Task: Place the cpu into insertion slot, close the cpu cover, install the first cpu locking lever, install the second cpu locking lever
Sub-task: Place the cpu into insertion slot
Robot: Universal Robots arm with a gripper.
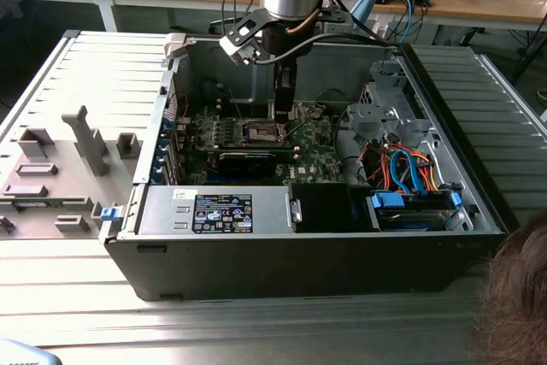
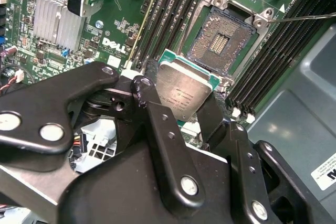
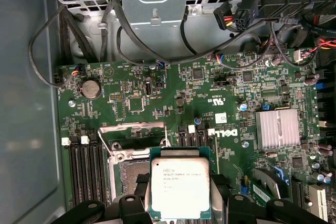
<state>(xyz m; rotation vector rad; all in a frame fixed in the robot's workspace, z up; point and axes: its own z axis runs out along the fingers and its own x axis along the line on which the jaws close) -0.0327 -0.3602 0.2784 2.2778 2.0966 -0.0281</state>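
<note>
Gripper (image 2: 181,106) pinching cpu (image 2: 185,90) by two opposite edges; fingers (image 2: 161,129) clamped on it, metal top facing both wrist cameras, green rim showing round the lid. Cpu hangs above the motherboard (image 2: 113,30), just beside the slot (image 2: 223,38), not seated; in the second wrist view the slot is uncovered, with pin field, dark centre and metal rim all exposed; thin metal rod (image 2: 304,18) runs off from one slot corner; memory slots (image 2: 173,9) run along both sides.

First wrist view: cpu (image 3: 180,187) overlaps one side of the slot (image 3: 128,174); cover (image 3: 134,132) is at the slot edge nearest the coin cell (image 3: 92,87), apparently swung up and seen almost edge-on, so slot not covered; finned heatsink (image 3: 278,128) sits well apart from the slot.

Exterior view: arm comes down into the open-sided case (image 1: 256,254); gripper (image 1: 284,100) low over the board, slot (image 1: 261,132) just below it and slightly to the exterior view's left; cpu itself too small to make out there. Case lies on a ribbed grey tabletop (image 1: 256,331); grey fixture block (image 1: 60,168) on the exterior view's left.
</note>
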